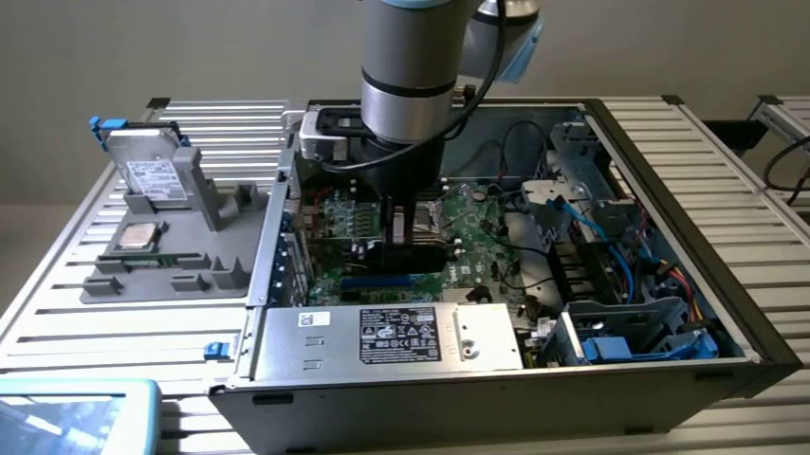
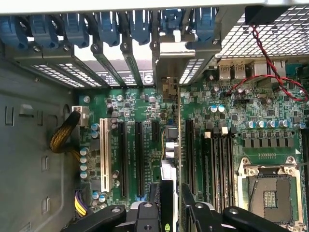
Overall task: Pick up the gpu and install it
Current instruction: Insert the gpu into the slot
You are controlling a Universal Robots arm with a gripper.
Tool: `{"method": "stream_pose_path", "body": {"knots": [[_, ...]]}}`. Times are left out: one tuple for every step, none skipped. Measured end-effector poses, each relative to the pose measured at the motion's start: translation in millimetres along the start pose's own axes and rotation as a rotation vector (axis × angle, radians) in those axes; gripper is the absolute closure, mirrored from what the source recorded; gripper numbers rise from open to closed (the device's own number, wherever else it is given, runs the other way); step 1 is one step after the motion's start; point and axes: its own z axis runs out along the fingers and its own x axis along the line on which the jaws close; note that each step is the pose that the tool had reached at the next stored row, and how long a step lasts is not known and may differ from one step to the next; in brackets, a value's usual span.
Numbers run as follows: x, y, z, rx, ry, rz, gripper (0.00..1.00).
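Inside the open computer case (image 1: 658, 190), the gpu (image 2: 169, 145) stands on edge over the green motherboard (image 2: 140, 111). In the wrist view it appears as a thin upright card between two black expansion slots. Its silvery end bracket (image 2: 170, 60) meets the row of rear slot covers under the blue latches. My gripper (image 2: 170, 195) is shut on the card's near end, one black finger (image 2: 149, 210) on each side. In the exterior view the gripper (image 1: 402, 232) reaches straight down into the case with the dark gpu (image 1: 408, 258) below it. Whether the card's edge is seated in a slot cannot be told.
A labelled power supply (image 1: 398, 334) fills the case's front. The bare CPU socket (image 2: 270, 191), a white slot (image 2: 103, 154), a yellow-black cable bundle (image 2: 63, 137) and red-black wires (image 2: 270, 63) surround the card. A grey fixture on the exterior view's left holds a hard drive (image 1: 152, 175) and a CPU (image 1: 137, 237).
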Motion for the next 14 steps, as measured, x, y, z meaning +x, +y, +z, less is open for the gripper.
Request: {"method": "stream_pose_path", "body": {"knots": [[0.0, 0.0, 0.0, 0.0, 0.0001, 0.0, 0.72], [0.0, 0.0, 0.1, 0.0, -0.0001, 0.0, 0.72], [0.0, 0.0, 0.1, 0.0001, -0.0002, 0.0, 0.72], [0.0, 0.1, 0.2, 0.0001, -0.0003, 0.0, 0.72], [0.0, 0.5, 0.2, 0.0001, -0.0004, 0.0, 0.72], [0.0, 0.9, 0.4, 0.0001, -0.0005, 0.0, 0.72], [0.0, 1.2, 0.5, 0.0001, -0.0004, 0.0, 0.72], [0.1, 1.5, 0.7, 0.0001, -0.0003, 0.0, 0.72], [0.1, 1.7, 1.2, 0.0002, -0.0004, 0.0, 0.72], [0.1, 2.0, 1.9, 0.0001, -0.0003, 0.0, 0.72], [0.1, 2.3, 2.7, 0.0001, -0.0003, 0.0, 0.72], [0.1, 2.4, 3.5, 0.0001, -0.0003, 0.0, 0.72], [0.1, 2.5, 4.4, 0.0001, -0.0003, 0.0, 0.72], [0.1, 2.7, 5.1, 0.0001, -0.0002, 0.0, 0.72]]}}
